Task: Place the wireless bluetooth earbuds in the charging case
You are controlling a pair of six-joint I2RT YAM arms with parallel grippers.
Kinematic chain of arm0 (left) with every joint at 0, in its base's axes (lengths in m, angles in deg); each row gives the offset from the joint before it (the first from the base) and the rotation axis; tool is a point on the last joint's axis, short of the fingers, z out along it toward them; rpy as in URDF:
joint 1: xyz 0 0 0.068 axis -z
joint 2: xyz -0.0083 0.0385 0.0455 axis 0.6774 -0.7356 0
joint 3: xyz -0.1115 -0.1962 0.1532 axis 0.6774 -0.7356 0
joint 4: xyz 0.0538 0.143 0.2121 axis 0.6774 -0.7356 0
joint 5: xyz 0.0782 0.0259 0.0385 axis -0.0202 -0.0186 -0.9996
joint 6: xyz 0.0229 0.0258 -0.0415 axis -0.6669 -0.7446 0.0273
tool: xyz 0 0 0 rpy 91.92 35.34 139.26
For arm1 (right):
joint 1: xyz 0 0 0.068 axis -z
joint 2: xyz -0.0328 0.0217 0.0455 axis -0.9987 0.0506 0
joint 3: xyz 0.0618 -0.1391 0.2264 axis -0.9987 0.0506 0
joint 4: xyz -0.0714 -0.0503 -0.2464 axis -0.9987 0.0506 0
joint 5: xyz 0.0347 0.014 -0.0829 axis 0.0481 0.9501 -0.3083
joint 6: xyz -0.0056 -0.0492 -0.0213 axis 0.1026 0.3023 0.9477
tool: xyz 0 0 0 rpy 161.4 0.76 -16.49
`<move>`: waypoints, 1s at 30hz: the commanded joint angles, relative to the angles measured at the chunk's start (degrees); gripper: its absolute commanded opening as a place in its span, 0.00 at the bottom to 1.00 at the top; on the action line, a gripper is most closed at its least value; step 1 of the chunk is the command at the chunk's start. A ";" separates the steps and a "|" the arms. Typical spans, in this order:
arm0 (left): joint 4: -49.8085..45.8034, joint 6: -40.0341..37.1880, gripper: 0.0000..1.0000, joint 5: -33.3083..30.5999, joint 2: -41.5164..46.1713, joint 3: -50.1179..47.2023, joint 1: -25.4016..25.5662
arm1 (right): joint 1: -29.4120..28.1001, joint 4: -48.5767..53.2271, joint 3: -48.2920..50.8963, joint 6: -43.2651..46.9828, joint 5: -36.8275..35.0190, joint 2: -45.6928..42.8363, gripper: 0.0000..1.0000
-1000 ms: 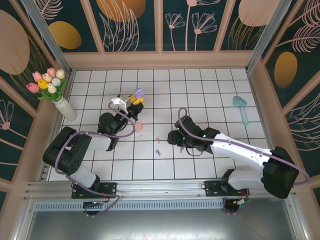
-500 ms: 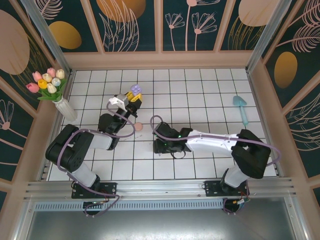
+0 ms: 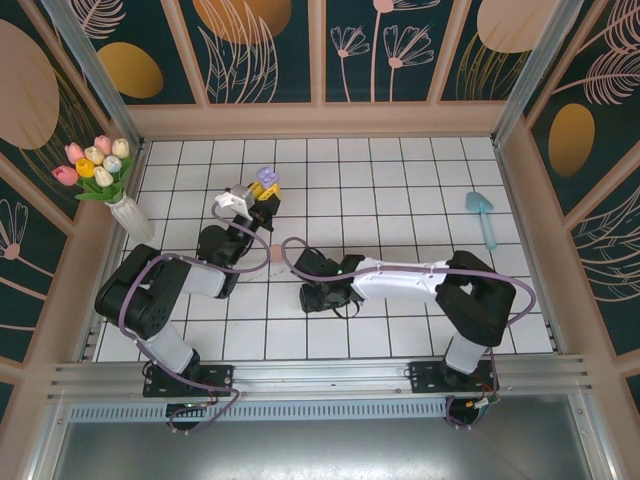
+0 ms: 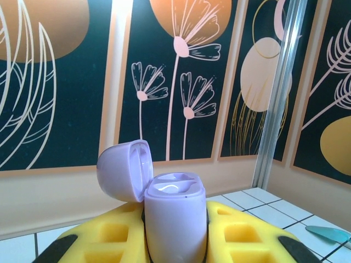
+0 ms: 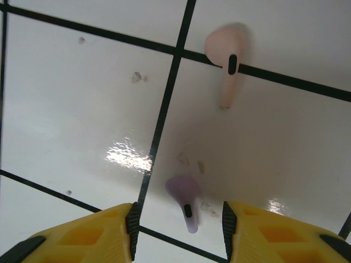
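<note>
The charging case [image 4: 174, 219] is a small purple box with its lid [image 4: 125, 170] hinged open to the left and two empty wells on top. My left gripper [image 4: 175, 244] is shut on it between yellow fingers and holds it upright. From above, the case [image 3: 266, 177] sits in the left gripper [image 3: 262, 192] at centre-left. A purple earbud [image 5: 185, 200] lies on the tile between the yellow fingers [image 5: 82, 238] of my right gripper [image 5: 179, 233], which is open and not touching it. A pink earbud [image 5: 226, 55] lies further ahead. From above, the right gripper [image 3: 314, 298] points down mid-floor.
A white vase of tulips [image 3: 128, 215] stands at the left wall. A teal scoop [image 3: 482, 215] lies at the right. A small round pink object [image 3: 276, 254] rests between the two arms. Wooden walls enclose the tiled floor [image 3: 400, 180].
My right arm has swung left across the floor and come down over the earbuds, its jaws narrowing. The left gripper has shifted the case slightly left and away.
</note>
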 commanded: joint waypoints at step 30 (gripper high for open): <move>13.57 3.85 0.00 1.10 -0.69 0.32 -0.43 | -3.44 7.70 -5.74 0.91 -5.01 8.47 0.34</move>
